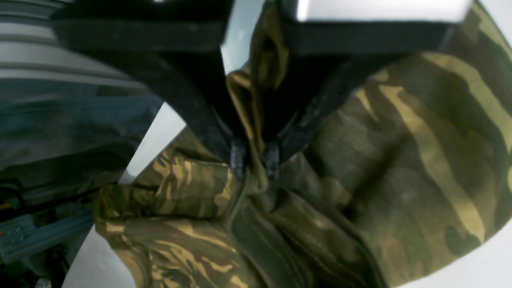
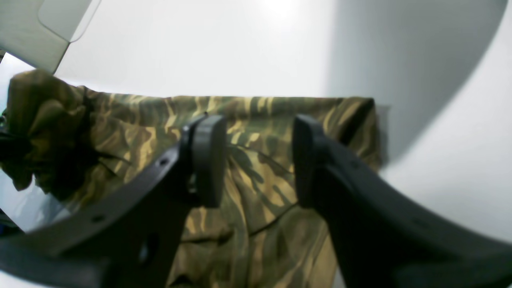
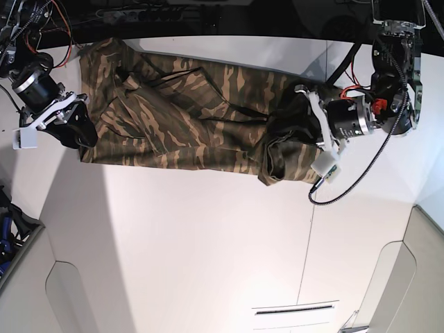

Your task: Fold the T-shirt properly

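Note:
The camouflage T-shirt [image 3: 187,125] lies stretched lengthwise along the far part of the white table [image 3: 208,243], bunched at its right end. My left gripper [image 3: 286,130] is on that bunched end. In the left wrist view the left gripper [image 1: 255,162] is shut on a raised fold of the T-shirt [image 1: 400,160]. My right gripper [image 3: 82,132] is at the shirt's left end. In the right wrist view the right gripper [image 2: 258,160] is open, its jaws apart well above the flat T-shirt [image 2: 260,116], holding nothing. The collar label is hidden.
The table's far edge [image 3: 229,35] runs just behind the shirt, with cables and dark gear beyond it. A black cable [image 3: 354,177] loops from the left arm over the table. The left wrist view shows the table's edge and a metal frame [image 1: 36,236] below it.

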{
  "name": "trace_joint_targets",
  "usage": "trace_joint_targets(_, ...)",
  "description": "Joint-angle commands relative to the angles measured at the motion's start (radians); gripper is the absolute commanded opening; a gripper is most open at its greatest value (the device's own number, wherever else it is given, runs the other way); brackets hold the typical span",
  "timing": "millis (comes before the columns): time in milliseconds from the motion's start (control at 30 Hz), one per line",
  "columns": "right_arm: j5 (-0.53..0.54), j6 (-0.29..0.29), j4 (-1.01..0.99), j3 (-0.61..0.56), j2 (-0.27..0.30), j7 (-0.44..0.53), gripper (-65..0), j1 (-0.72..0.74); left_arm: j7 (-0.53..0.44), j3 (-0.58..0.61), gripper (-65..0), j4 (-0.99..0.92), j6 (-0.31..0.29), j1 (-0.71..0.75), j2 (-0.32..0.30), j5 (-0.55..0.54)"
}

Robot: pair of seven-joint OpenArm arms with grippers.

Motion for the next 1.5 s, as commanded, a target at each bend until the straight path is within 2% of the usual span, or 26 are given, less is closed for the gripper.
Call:
trace_joint_targets(0,0.015,0.000,0.018,0.007,0.011,0.023,-37.8,0.005,-0.031,-0.001,-65.0,0.015,-0.004,-0.011,-0.003,-0.029)
trace_joint_targets(100,0.015,-0.002,0.018,0.018,0.011,0.022,-37.8,0.005,-0.034,0.001,-57.8,0.015,-0.004,-0.011,0.018,-0.029)
trace_joint_targets(233,0.016,-0.005,0.018,0.062,0.010,0.022,-37.4,0.005,-0.034,0.001,-57.5,0.015,-0.004,-0.011,0.058,-0.028)
trace_joint_targets(300,0.016,-0.004,0.018,0.088,0.011,0.017,-31.8,0.005,-0.037,0.001,-56.9,0.015,-0.004,-0.011,0.078,-0.004)
trace_joint_targets(333,0.016,-0.004,0.018,0.100,0.011,0.014,-28.4,0.005,-0.041,0.002,-53.8,0.015,-0.004,-0.011,0.085,0.011)
trace_joint_targets(400,0.016,-0.004,0.018,0.121,0.011,-0.005,-23.6,0.005,-0.044,0.010,-40.9,0.015,-0.006,-0.011,0.095,0.033)
trace_joint_targets(467,0.015,-0.004,0.017,0.134,0.011,-0.028,-23.2,0.005,-0.045,0.024,-25.8,0.015,-0.007,-0.011,0.096,0.047)
trace_joint_targets(500,0.015,-0.004,0.017,0.137,0.011,-0.035,-23.2,0.004,-0.046,0.032,-21.4,0.015,-0.007,-0.011,0.096,0.047)
trace_joint_targets(633,-0.019,-0.005,0.005,0.141,0.011,-0.037,-23.2,0.002,-0.055,0.060,-20.5,0.015,-0.003,-0.010,0.096,0.035)
trace_joint_targets(767,-0.018,-0.012,-0.060,0.140,0.011,-0.037,-23.2,0.002,-0.055,0.089,-20.5,0.015,-0.003,-0.011,0.096,-0.047)
trace_joint_targets(867,-0.017,-0.011,-0.138,0.140,0.011,-0.037,-23.2,0.002,-0.055,0.096,-20.5,0.015,-0.003,-0.011,0.096,-0.064)
trace_joint_targets(1133,0.076,0.016,-0.275,0.134,0.011,-0.066,-23.2,0.002,-0.055,0.096,-20.5,0.015,-0.004,-0.011,0.096,-0.060)
trace_joint_targets(1467,0.091,0.022,-0.280,-0.010,0.010,-0.093,-23.2,0.002,-0.055,0.096,-20.5,0.015,-0.003,-0.011,0.096,-0.060)
